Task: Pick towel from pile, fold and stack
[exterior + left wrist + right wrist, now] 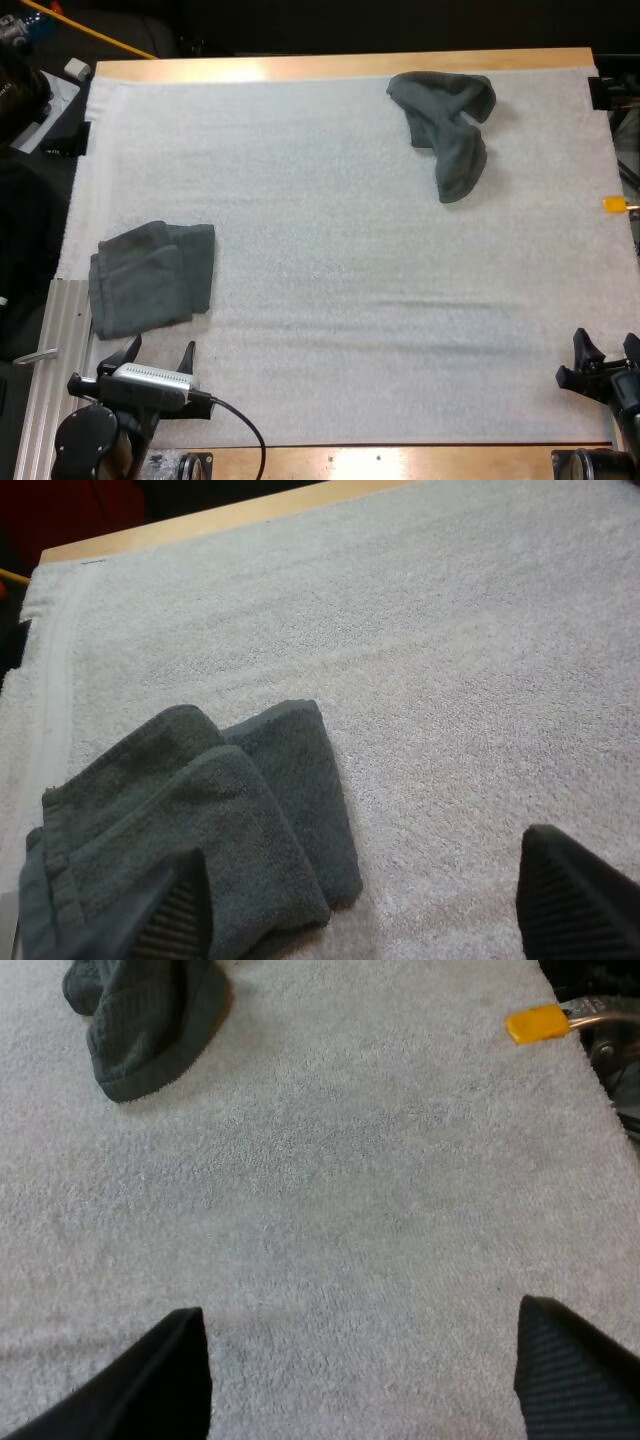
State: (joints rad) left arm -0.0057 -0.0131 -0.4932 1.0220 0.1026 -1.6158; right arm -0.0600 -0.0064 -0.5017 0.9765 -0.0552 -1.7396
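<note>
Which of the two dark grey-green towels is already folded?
The dark grey-green folded towel by the white mat's left edge, ahead of the left tool; the crumpled towel lies far right.

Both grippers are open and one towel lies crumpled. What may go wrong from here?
1. The crumpled towel lies bunched near the far edge of the mat; the right gripper might pinch several layers, so it would not spread flat.
2. The left gripper stands open right beside the folded stack; a forward move might nudge it.
3. The stack's layers sit offset, so another towel may slide.
</note>
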